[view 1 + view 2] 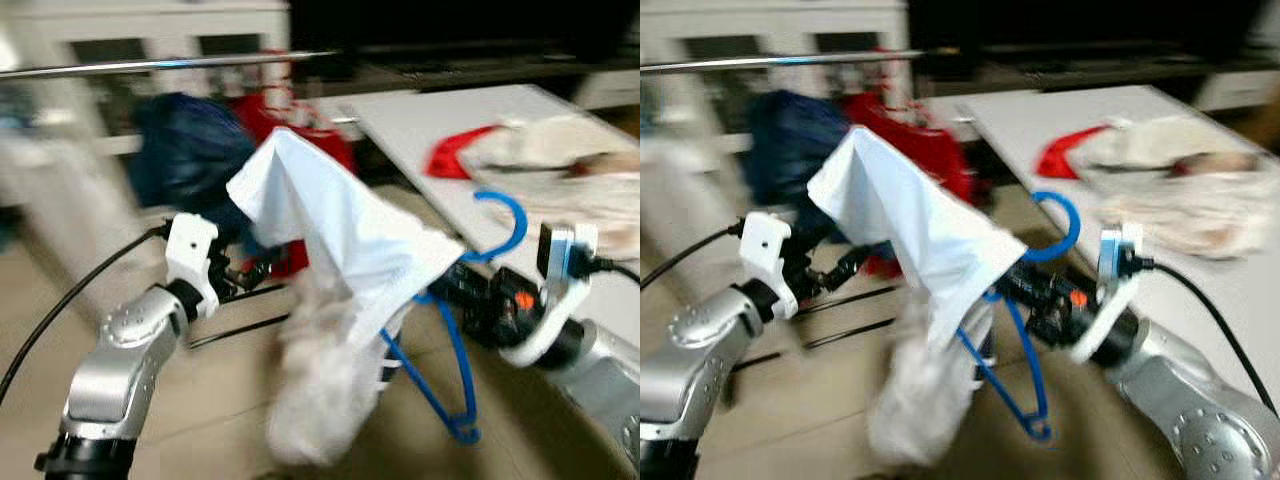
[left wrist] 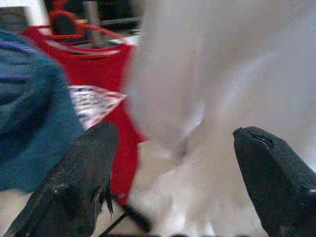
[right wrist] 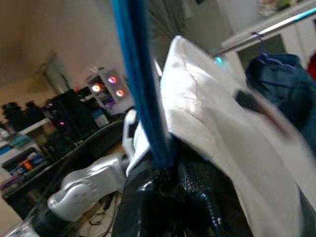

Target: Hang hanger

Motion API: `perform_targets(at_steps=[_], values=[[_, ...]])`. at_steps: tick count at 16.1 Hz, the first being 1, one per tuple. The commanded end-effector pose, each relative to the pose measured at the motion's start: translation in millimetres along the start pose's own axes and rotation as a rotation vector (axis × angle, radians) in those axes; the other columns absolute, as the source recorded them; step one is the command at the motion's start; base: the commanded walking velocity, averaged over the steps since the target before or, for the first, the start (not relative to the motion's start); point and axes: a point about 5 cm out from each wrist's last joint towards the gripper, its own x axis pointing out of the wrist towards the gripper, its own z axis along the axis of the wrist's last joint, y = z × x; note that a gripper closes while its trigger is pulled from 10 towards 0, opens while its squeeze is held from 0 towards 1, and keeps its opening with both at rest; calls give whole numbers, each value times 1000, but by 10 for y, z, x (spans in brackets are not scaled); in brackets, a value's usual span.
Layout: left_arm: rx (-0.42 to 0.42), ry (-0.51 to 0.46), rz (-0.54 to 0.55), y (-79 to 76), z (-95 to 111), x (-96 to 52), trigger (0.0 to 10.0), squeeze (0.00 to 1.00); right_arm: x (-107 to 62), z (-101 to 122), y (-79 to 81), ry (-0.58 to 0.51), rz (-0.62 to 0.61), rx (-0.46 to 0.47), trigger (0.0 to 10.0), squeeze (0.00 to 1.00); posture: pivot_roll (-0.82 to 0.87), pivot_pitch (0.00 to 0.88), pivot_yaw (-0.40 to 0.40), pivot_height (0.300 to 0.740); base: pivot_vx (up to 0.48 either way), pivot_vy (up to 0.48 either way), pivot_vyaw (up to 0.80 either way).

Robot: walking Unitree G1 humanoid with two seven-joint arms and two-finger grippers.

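A blue plastic hanger [image 1: 455, 380] carries a white garment [image 1: 330, 220] draped over one shoulder, its hook [image 1: 510, 215] pointing up. My right gripper [image 1: 450, 285] is shut on the hanger just under the hook; in the right wrist view the blue bar [image 3: 140, 89] rises out of the closed fingers [image 3: 197, 187]. My left gripper [image 1: 255, 265] is open beside the garment's left side, with the white cloth [image 2: 222, 74] just beyond its two spread fingers [image 2: 74, 182]. A metal rail [image 1: 150, 65] runs across the top left, above both grippers. The picture is blurred.
A dark blue garment [image 1: 185, 150] and a red garment [image 1: 275, 115] hang from the rail behind the white one. A white table [image 1: 440, 120] on the right holds a red cloth [image 1: 455, 155] and a pile of pale clothes [image 1: 560, 160]. Pale floor lies below.
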Motion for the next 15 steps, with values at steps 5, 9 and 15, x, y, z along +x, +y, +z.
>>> perform_targets(at_steps=[5,9,15], values=[[-19,-170,-25,367,451,-129,10000,973,150,105,-152,-63,-41,-68,10000,0,-87,0,3,740,0,0,800],[96,-287,-44,812,1006,-299,10000,988,209,134,-359,33,-30,-155,10000,0,-61,0,-18,740,0,0,800],[164,-137,-397,861,1011,-208,10000,0,247,250,-304,87,129,-234,10000,0,-49,0,-8,740,0,0,133]])
